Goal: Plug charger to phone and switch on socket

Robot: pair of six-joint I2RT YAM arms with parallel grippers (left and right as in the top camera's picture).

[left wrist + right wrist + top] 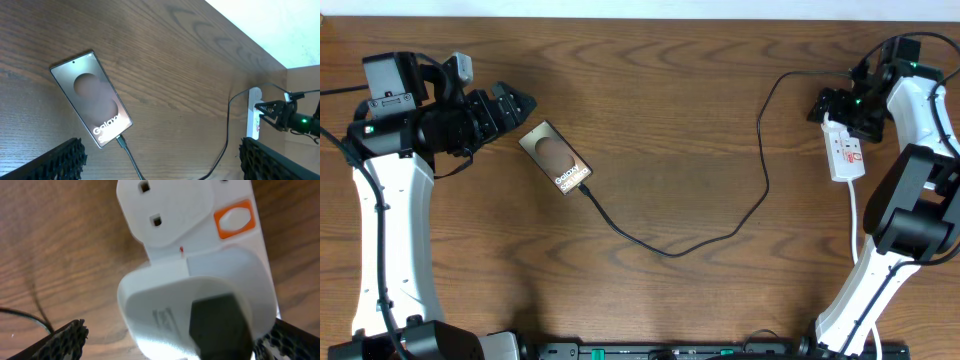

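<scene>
With the charger (122, 144) seemingly seated in the phone (556, 160) on the counter (670, 100), switching is the step in hand: the right end effector (832, 108), released and straddling the socket (847, 152), must next press the orange switch (235, 219).

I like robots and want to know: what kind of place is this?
Probably a robot lab or test bench: a left arm and right arm stand at a wooden table holding just a phone, charger and socket.
</scene>
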